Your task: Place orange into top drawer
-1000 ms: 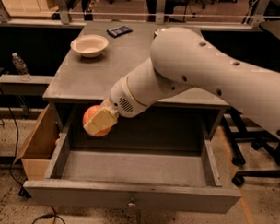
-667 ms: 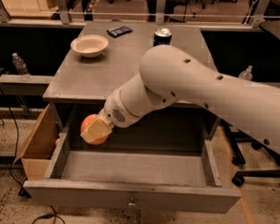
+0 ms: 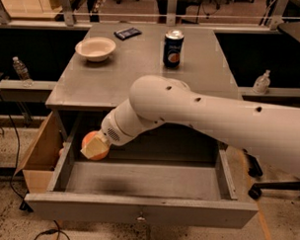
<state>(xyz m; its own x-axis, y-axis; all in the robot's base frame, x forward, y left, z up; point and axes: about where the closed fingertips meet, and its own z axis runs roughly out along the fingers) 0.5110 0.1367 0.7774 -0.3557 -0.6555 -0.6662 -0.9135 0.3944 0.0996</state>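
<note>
Lowered and carried slightly leftward since a second ago: gripper (image 3: pixel 95 147) with the orange (image 3: pixel 89 138), now below the counter's (image 3: pixel 141 79) front edge, toward its front-left corner. Swung aside in the same interval: arm (image 3: pixel 204 116), uncovering the soda can (image 3: pixel 173 47) near the counter's middle.

Entry 1, gripper. Clamped on the orange, one pale finger laid across the fruit's front. Positioned inside the open top drawer (image 3: pixel 137 211), just beside its left wall.

Entry 2, orange. Not yet released. Held over the drawer's left end, seemingly a little above the floor; contact with the floor not discernible.

Entry 3, top drawer. Pulled out from under the counter's front edge, small knob (image 3: pixel 140 219) at the middle of the front panel.

Entry 4, cardboard box (image 3: pixel 39 155). Standing against the outer side of the drawer's left wall, below the counter's left edge.

Entry 5, white bowl (image 3: pixel 95 48). At the counter's back-left corner, well apart from the work.

Hazards, as judged:
- Further leftward drift: fruit or finger knocked against the left wall, or dropped over it into the cardboard box.
- Release from height: bounce and roll along the smooth floor, being round.
- Careless withdrawal: wrist or arm caught on the underside of the counter's front edge.
</note>
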